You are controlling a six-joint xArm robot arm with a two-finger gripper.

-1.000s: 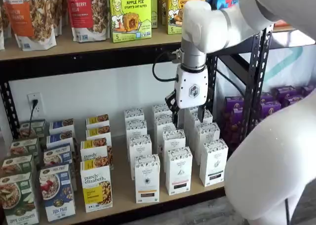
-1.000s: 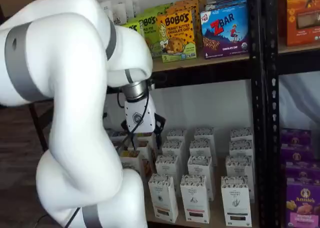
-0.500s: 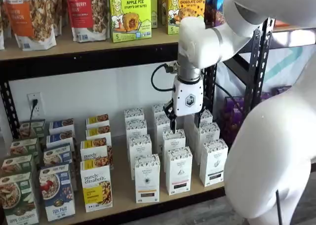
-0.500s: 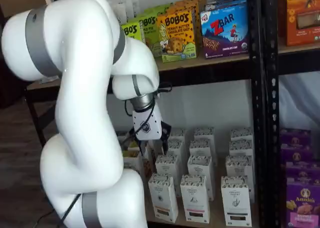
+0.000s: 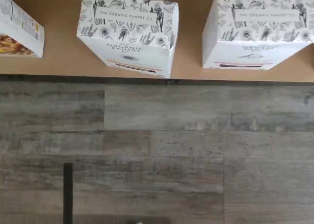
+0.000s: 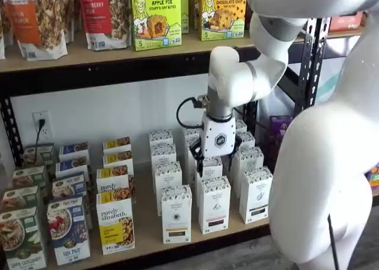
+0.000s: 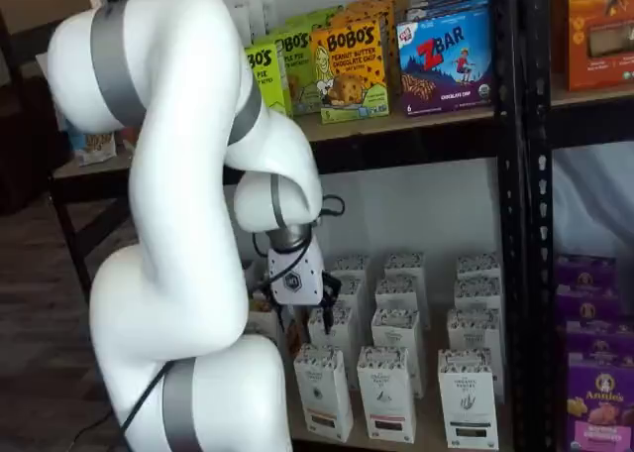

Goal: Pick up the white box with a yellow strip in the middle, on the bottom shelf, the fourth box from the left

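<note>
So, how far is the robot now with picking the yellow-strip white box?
Done: the gripper hangs open, low over the cartons on the bottom shelf. In hand: nothing; the white box stands untouched in the front row. Left: line up over it, close, and lift.

Tool (image 6: 216,161) low, apparently spread wide

On the upper shelf (image 6: 89,60) stand Bobo's apple pie box (image 6: 156,15), a Bobo's peanut butter chocolate chip box (image 7: 350,67) and a blue ZBar box (image 7: 446,60). Below, purely elizabeth boxes (image 6: 115,225) sit beside a wall outlet (image 6: 41,123). Grey wood-plank flooring (image 5: 162,150) lies underneath.
</note>
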